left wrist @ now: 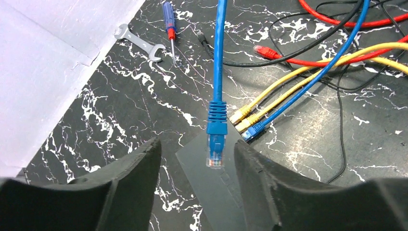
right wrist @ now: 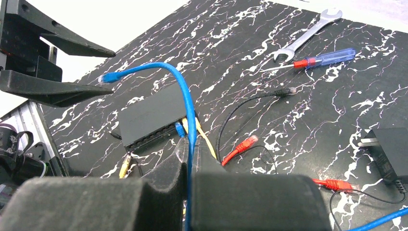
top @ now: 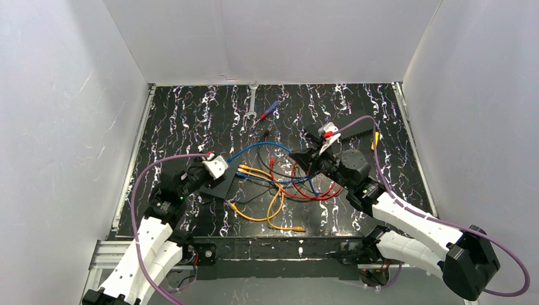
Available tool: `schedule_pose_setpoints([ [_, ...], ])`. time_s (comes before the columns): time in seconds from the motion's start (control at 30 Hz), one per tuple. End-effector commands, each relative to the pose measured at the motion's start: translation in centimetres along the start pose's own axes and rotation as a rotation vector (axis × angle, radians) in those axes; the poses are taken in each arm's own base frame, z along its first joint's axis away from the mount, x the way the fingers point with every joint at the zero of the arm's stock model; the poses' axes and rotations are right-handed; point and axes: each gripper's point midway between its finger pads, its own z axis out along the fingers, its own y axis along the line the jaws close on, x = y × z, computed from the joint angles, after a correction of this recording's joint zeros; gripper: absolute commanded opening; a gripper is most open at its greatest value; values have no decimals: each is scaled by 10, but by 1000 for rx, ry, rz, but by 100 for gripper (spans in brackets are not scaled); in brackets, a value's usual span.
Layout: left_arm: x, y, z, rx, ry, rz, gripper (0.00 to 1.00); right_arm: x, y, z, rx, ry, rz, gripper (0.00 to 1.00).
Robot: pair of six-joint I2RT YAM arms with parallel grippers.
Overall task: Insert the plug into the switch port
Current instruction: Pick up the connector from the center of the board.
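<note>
Blue cable [right wrist: 185, 91] is pinched in the right gripper's [right wrist: 190, 144] shut fingers. Its plug [left wrist: 216, 144] hangs between the left gripper's [left wrist: 197, 147] fingers, which are half open and clear of it. A handover is judged to be in hand. Next, the plug must be clamped squarely and aimed at a free port. The switch [left wrist: 211, 187] lies on the worktop [left wrist: 120, 110] under the plug. Its port row [right wrist: 154, 134] is shown only by the right wrist view, and the gaps beside the plug only by the left.

You count one switch [left wrist: 211, 187], one wrench [left wrist: 138, 42], one screwdriver [left wrist: 169, 26], two seated yellow plugs [left wrist: 239, 115], one seated blue plug [left wrist: 253, 130] and one free blue plug [left wrist: 216, 144].
</note>
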Motion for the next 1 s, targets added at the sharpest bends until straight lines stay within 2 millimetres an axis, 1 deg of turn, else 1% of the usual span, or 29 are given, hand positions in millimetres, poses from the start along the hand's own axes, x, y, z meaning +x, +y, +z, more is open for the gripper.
schedule_pose_setpoints([
  [0.0, 1, -10, 1, 51, -2, 19, 51, -23, 4, -2, -13, -87, -6, 1],
  [0.1, 2, -11, 2, 59, 2, 14, 49, -24, 4, -3, -8, -94, -5, 1],
  [0.2, 3, -11, 2, 57, 4, 15, 43, -25, 3, -4, -5, -97, -4, 1],
  [0.3, 2, -12, 3, 70, 1, 8, 33, -24, 3, -4, -2, -96, -2, 1],
  [0.5, 2, -15, 4, 97, 9, 2, 19, -23, 2, -3, 0, -93, 0, 1],
  [0.6, -1, -15, 2, 105, 9, 4, 4, -24, 1, -3, 4, -94, -1, 1],
  [0.63, -2, -15, 2, 109, 11, 2, 0, -23, 0, -3, 8, -92, -2, 1],
  [0.7, -5, -15, 1, 120, 14, -5, 0, -23, -1, -3, 13, -91, -8, 1],
  [0.73, -6, -16, 1, 126, 17, -11, 0, -22, -1, -3, 15, -89, -11, 5],
  [0.77, -7, -15, 0, 129, 24, -24, 0, -21, -2, -3, 16, -85, -18, 12],
  [0.8, -7, -13, 0, 125, 41, -43, 0, -20, -3, -3, 19, -82, -26, 20],
  [0.83, -9, -10, -1, 117, 62, -72, 0, -20, -4, -3, 26, -79, -33, 31],
  [0.87, -9, -7, -1, 113, 91, -116, 0, -19, -7, -3, 40, -77, -38, 38],
  [0.9, -10, -5, -1, 114, 117, -151, 0, -19, -9, -3, 52, -76, -46, 42],
  [0.97, -9, -7, 0, 145, 170, -220, 0, -19, -12, -4, 63, -74, -75, 53],
])
